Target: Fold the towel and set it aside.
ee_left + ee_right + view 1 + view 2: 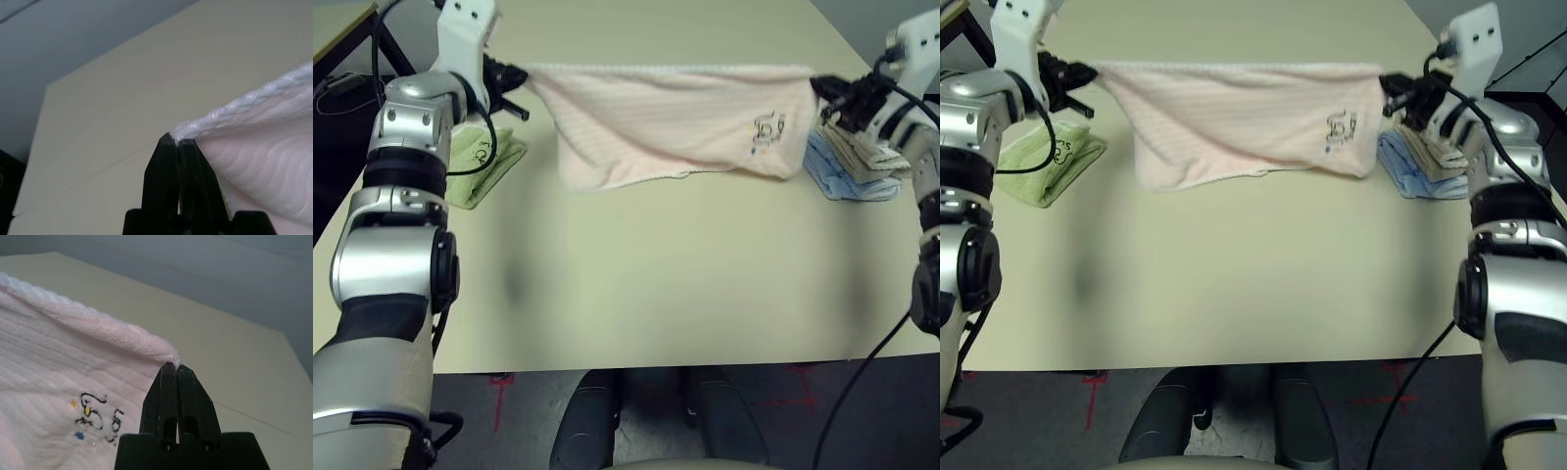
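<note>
A: We have the towel (675,122) strung between both claws, off the desk (656,284) along its top edge. Left claw (516,74) pinched tight on the towel's left top corner.

B: Agreed. In the left wrist view its fingers (168,166) are pressed together with the white scalloped edge caught at the tips. Right claw (819,88)?

A: Same: clamped shut on the right top corner, just above the dark script (98,418) with small coloured dots.

B: We note the top edge runs nearly straight and level. The cloth hangs below it in a sagging sheet, deeper on the left, lower hem close over the desk; we cannot tell if it touches.

A: Beside the left arm, a folded green towel (484,162) lies on the desk. By the right claw, a beige towel (862,147) stacked on a blue one (842,176).
</note>
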Action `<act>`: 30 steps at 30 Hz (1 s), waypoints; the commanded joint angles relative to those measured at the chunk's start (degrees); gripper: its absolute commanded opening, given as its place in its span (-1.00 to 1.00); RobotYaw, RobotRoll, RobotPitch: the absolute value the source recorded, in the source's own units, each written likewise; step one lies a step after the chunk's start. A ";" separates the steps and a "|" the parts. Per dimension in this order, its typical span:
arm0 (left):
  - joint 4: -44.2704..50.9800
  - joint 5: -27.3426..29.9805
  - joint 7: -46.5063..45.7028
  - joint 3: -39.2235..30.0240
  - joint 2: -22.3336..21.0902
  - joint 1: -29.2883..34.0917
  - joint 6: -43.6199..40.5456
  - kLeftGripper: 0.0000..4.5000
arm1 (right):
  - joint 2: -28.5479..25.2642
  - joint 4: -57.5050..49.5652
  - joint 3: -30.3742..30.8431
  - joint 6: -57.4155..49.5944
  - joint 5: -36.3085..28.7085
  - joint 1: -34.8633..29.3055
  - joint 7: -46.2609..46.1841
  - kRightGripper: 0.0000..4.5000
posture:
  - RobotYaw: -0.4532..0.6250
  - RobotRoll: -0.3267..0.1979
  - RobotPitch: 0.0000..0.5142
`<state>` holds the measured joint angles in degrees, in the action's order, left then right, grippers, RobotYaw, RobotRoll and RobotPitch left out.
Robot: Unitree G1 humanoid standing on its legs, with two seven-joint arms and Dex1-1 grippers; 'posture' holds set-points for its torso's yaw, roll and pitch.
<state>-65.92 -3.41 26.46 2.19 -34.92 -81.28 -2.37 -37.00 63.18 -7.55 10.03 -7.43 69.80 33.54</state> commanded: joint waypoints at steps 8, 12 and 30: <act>-4.41 -2.87 -10.41 -1.71 -0.45 -0.39 18.25 -0.99 | -0.98 5.42 -3.82 15.01 -0.11 0.42 -2.11 -1.00 | -0.12 0.25 -0.05; -2.72 -4.00 5.76 1.68 -2.26 4.96 13.25 -0.99 | -1.46 4.41 -3.07 10.65 -1.01 -2.79 9.22 -1.00 | -0.11 0.25 0.00; 25.54 -3.03 62.43 12.66 -16.81 17.05 -14.84 -0.99 | -11.25 -2.05 7.08 1.94 5.46 -11.76 43.62 -1.00 | -0.10 0.25 -0.06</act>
<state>-42.43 -6.83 84.33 13.77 -50.03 -64.78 -15.67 -46.64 62.07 -1.73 10.74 -3.36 58.90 75.12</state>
